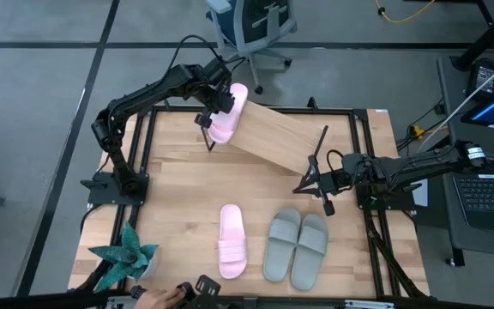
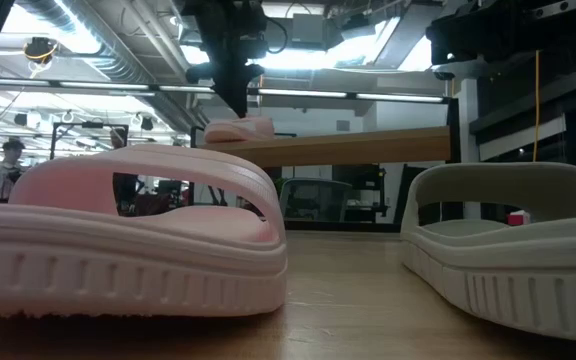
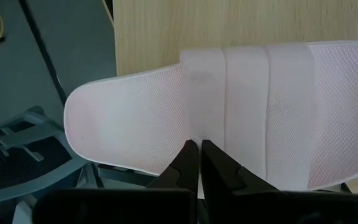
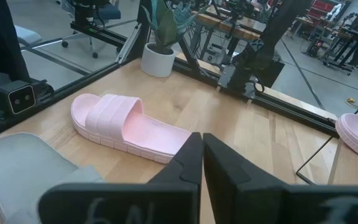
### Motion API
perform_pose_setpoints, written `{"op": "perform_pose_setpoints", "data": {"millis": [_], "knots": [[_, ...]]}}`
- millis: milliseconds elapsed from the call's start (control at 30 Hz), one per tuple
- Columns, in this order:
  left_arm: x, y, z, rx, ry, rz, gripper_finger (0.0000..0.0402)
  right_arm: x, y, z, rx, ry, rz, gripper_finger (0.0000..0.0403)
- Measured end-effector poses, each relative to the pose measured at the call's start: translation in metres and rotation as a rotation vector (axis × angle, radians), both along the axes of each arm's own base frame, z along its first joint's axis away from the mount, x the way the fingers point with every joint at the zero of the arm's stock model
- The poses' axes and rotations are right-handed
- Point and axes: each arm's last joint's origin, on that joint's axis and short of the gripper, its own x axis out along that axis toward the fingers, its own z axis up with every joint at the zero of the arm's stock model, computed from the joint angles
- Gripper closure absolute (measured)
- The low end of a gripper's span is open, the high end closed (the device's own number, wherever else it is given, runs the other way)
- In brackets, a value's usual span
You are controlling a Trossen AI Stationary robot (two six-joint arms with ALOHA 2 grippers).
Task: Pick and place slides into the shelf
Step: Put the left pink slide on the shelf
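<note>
Leftmost, the left gripper [image 1: 216, 110] is up at the far-left end of the shelf [image 1: 281, 137], its fingers pinched fully together at the edge of a pink slide [image 1: 228, 113] that lies on the board there, toe hanging past the far edge. Whether the fingertips [image 3: 191, 163] actually clamp any foam cannot be told — in the left wrist view they meet at the slide's side rim just by the strap, touching or very nearly so. That slide's long axis runs near-to-far across the board, and the gripper sits on its left flank, so any nudge would push it rightward along the shelf. Moving right, the second pink slide [image 1: 232, 241] lies on the table [image 1: 178, 189] in the near middle, long axis near-to-far. Just right of it sit the two grey slides [image 1: 297, 245] side by side and touching, angled slightly. Farther right, the right gripper [image 1: 322, 184] hovers off the shelf's right end, nearly closed. The relation that matters next, I judge — the grey pair lies just near of the right gripper, and the loose pink slide a little left of that, both clearly closer to the right arm than the left.
</note>
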Motion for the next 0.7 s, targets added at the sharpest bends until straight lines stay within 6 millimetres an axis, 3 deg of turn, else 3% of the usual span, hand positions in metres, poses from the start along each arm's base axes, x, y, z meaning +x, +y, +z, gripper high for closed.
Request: {"op": "perform_pose_setpoints", "data": {"millis": [500, 700], "knots": [[0.0010, 0.0008, 0.0006, -0.014, -0.030, 0.052, 0.0401, 0.0000, 0.0000, -0.0001, 0.000, 0.000, 0.000, 0.0386], [0.0038, 0.0030, 0.0025, 0.001, -0.073, 0.075, 0.0375, 0.0000, 0.0001, -0.0001, 0.000, 0.000, 0.000, 0.0386]]}}
